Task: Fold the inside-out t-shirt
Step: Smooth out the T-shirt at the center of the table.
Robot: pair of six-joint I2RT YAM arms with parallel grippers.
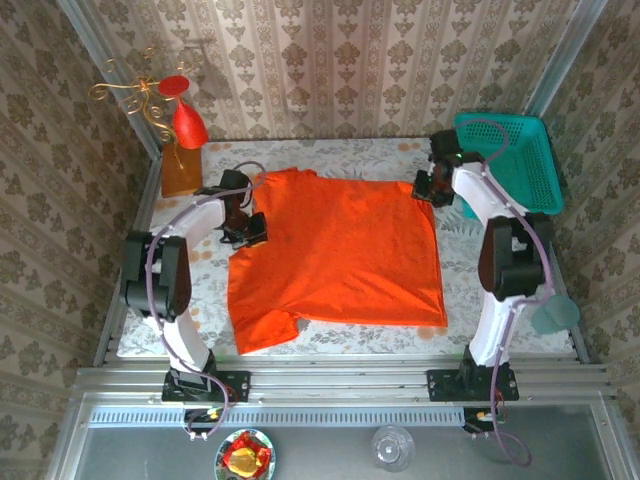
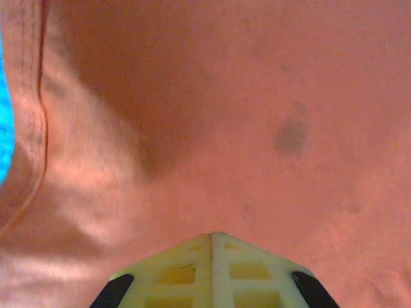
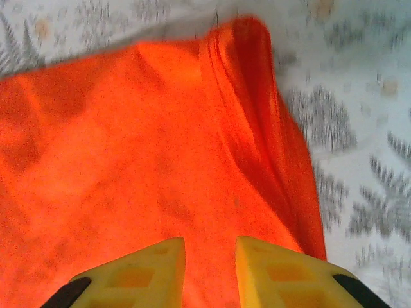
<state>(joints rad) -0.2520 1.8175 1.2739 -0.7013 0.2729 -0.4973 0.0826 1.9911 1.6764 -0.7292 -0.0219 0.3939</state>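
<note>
The inside-out t-shirt (image 1: 340,250) lies spread flat, bright orange-red, in the middle of the patterned table (image 1: 360,150), between the two arms. The left gripper (image 1: 245,225) sits at its left edge; in the left wrist view its fingers are pressed together with the tips against the cloth. The right gripper (image 1: 430,188) is at the far right corner, jaws slightly apart over the fabric. A teal basket (image 1: 545,150) stands far right. On the near ledge, a small bowl (image 1: 222,462) holds something red and yellow, with a clear glass (image 1: 392,446) near it.
</note>
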